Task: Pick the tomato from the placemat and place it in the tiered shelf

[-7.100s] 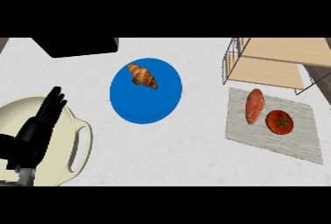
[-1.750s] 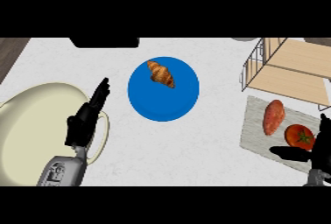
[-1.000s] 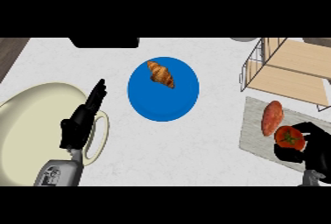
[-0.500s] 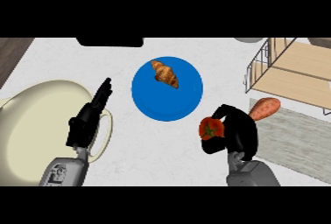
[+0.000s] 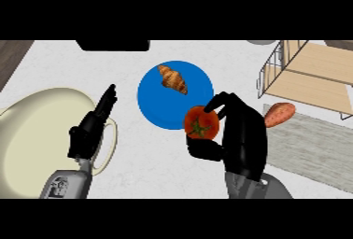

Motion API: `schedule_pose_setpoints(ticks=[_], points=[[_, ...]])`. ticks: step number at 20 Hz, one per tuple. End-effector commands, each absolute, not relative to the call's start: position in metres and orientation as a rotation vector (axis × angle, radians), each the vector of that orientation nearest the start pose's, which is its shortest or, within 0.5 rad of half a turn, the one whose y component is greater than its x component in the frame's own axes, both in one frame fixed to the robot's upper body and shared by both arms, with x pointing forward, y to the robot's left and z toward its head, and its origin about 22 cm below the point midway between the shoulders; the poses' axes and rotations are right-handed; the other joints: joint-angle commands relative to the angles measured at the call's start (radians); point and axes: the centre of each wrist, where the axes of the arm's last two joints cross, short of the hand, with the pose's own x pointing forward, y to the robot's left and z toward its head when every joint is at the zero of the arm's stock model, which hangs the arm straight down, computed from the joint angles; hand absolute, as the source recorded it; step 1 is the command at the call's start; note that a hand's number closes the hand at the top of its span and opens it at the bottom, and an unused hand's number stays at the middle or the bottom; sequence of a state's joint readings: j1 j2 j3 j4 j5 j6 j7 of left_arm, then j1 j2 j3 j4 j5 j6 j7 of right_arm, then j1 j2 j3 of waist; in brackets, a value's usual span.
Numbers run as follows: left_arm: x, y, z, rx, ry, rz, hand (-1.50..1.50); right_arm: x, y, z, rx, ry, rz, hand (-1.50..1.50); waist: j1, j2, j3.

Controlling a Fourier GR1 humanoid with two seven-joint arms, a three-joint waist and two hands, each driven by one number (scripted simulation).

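White counter (image 5: 172,158); right hand (image 5: 238,135) holds tomato (image 5: 202,123).

Red tomato (image 5: 201,124) with green stalk in black right hand (image 5: 238,135); blue plate (image 5: 155,100) at 12 o'clock bearing golden-brown croissant (image 5: 173,79); grey placemat (image 5: 310,149); cream dish (image 5: 34,121).

Single head view, steeply down onto counter (image 5: 172,163), forearms entering from bottom edge
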State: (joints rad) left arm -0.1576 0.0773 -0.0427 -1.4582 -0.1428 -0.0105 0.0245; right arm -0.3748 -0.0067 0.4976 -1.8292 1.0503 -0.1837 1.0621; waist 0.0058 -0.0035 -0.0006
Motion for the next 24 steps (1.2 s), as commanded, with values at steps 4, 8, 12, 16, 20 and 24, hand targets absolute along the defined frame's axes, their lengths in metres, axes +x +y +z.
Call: schedule_pose_setpoints(ticks=[4, 8, 12, 16, 20, 24], points=[[0.278, 0.222, 0.006, 0.119, -1.568, -0.241, 0.00, 0.220, -0.076, 0.190, -1.078, -1.385, 0.223, 1.50, -0.016, -0.003, -0.001], [0.282, 0.224, 0.007, 0.114, -1.573, -0.252, 0.00, 0.240, -0.086, 0.228, -1.174, -1.413, 0.157, 1.50, -0.010, 0.000, -0.001], [0.280, 0.210, 0.008, 0.127, -1.560, -0.258, 0.00, 0.223, -0.090, 0.251, -1.256, -1.438, 0.076, 1.50, -0.012, -0.003, -0.001], [0.289, 0.225, 0.026, 0.110, -1.588, -0.270, 0.00, 0.249, -0.117, 0.268, -1.368, -1.413, 0.063, 1.50, -0.012, 0.000, 0.000], [0.298, 0.222, 0.015, 0.114, -1.568, -0.254, 0.00, 0.263, -0.130, 0.294, -1.361, -1.408, 0.019, 1.50, -0.012, 0.003, 0.000], [0.264, 0.224, 0.008, 0.118, -1.578, -0.262, 0.00, 0.273, -0.149, 0.300, -1.442, -1.407, -0.012, 1.50, -0.001, 0.001, 0.000]])
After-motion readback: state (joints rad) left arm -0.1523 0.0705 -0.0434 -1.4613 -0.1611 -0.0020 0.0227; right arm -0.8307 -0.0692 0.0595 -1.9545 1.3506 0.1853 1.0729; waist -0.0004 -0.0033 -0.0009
